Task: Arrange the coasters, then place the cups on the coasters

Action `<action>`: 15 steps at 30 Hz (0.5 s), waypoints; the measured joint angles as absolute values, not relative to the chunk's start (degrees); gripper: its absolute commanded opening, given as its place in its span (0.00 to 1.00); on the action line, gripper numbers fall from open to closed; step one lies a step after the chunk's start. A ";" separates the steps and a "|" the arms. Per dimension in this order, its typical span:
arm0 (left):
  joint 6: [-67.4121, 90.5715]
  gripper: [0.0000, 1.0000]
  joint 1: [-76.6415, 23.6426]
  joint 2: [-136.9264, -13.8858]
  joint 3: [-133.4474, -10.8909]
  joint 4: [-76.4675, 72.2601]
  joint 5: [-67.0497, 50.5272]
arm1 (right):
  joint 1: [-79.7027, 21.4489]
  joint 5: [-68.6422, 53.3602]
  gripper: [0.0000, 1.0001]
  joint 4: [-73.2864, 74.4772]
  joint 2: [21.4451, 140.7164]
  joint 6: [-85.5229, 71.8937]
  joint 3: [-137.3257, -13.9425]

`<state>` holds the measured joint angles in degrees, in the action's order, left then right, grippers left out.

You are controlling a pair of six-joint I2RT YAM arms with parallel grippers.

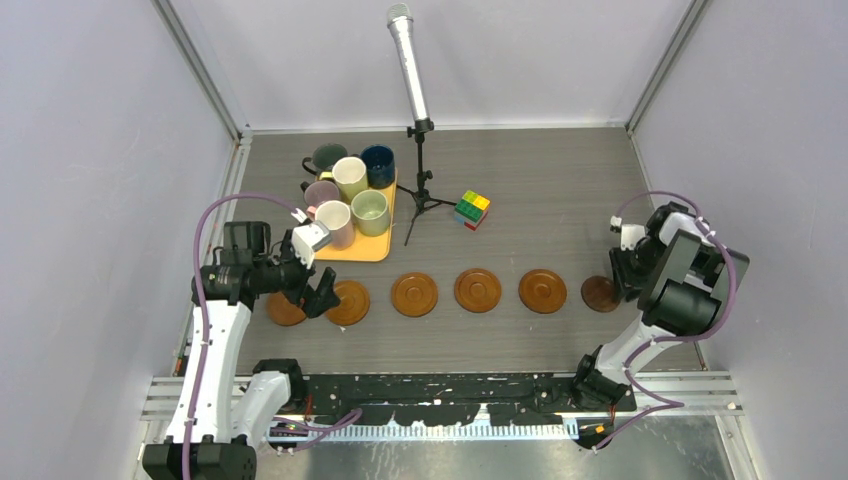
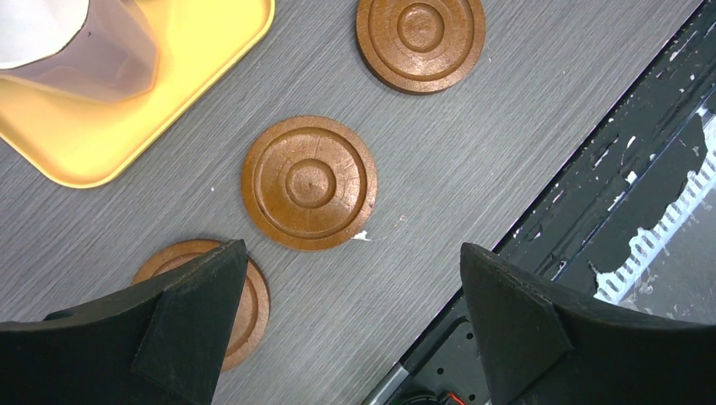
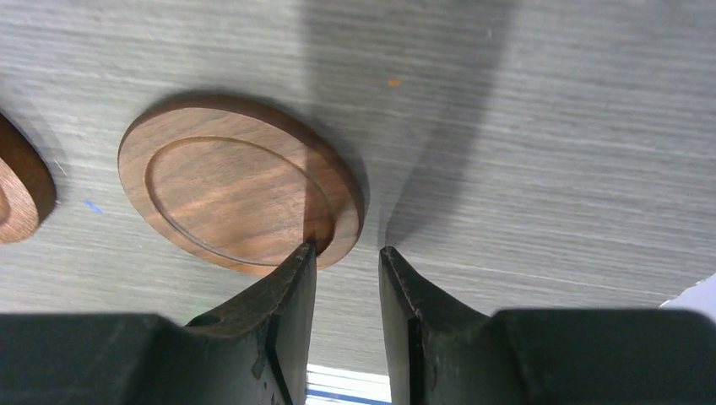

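Observation:
Six brown coasters lie in a row across the table, from the leftmost [image 1: 285, 312] to the smaller, darker one [image 1: 600, 294] at the right end. Several cups, among them a pink cup [image 1: 335, 222] and a navy cup [image 1: 378, 164], stand together on the yellow tray [image 1: 375, 247]. My left gripper [image 1: 312, 290] [image 2: 350, 253] hangs wide open and empty over the two leftmost coasters [image 2: 309, 183]; one finger covers part of the end coaster [image 2: 253, 295]. My right gripper [image 3: 346, 253] stands slightly open and empty beside the dark coaster [image 3: 228, 181], which lies flat, one fingertip over its rim.
A microphone [image 1: 408, 60] on a black tripod stands behind the row, with a multicoloured cube [image 1: 472, 209] to its right. Walls close in both sides and the back. A black rail [image 1: 450, 390] runs along the near edge.

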<state>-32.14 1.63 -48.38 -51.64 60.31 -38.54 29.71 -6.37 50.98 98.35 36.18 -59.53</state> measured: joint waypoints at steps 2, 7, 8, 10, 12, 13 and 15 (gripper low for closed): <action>-32.14 1.00 1.63 -48.40 -51.72 60.38 -38.54 | 30.70 -6.39 0.39 51.57 98.08 37.28 -59.05; -31.90 1.00 1.63 -49.12 -52.38 60.38 -38.54 | 31.55 -6.72 0.44 53.65 97.95 38.50 -59.11; -31.79 1.00 1.61 -49.45 -52.58 60.29 -38.54 | 31.59 -7.09 0.45 54.63 97.95 38.46 -59.81; -31.44 1.00 1.61 -50.06 -52.86 60.27 -38.41 | 31.62 -8.23 0.48 56.64 97.95 38.11 -62.46; -30.83 1.00 1.61 -51.00 -53.56 60.25 -38.02 | 31.62 -9.67 0.52 58.22 97.97 37.12 -66.61; -30.46 1.00 1.61 -51.44 -53.95 60.20 -37.67 | 31.55 -10.55 0.53 58.96 97.97 36.62 -69.36; -30.00 1.00 1.61 -52.45 -54.89 60.27 -36.82 | 31.27 -12.10 0.56 59.72 97.97 35.62 -73.80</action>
